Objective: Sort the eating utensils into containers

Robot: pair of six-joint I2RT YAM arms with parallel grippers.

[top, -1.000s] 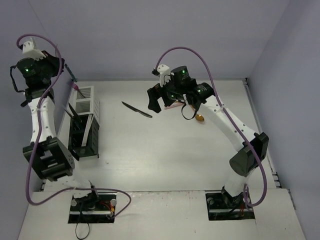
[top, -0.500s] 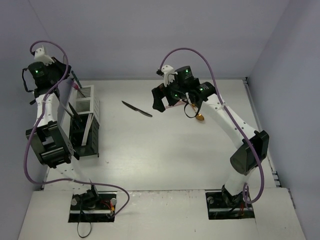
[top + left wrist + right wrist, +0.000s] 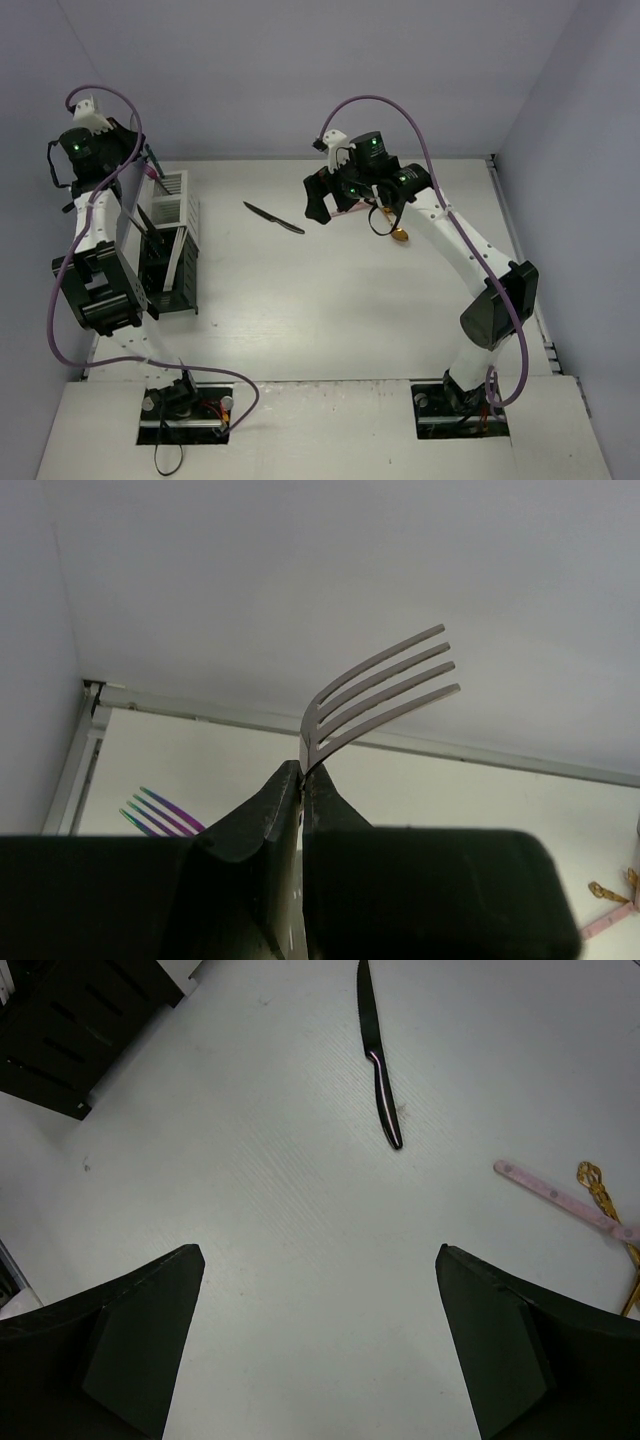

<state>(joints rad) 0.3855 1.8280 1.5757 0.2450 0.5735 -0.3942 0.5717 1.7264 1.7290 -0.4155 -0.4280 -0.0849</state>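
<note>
Two fingers of the left gripper (image 3: 300,778) are pinched tight on the silver fork (image 3: 385,690) at its neck, tines up, far left by the white caddy (image 3: 176,196). Judgement: centre the hidden handle over a slot and lower it upright before letting go. Right gripper (image 3: 318,1265) spread wide, empty, hovering near the black knife (image 3: 378,1060).

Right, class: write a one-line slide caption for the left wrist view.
Left gripper shut on a silver fork, tines up against the wall, with a purple fork's tines showing below.
</note>
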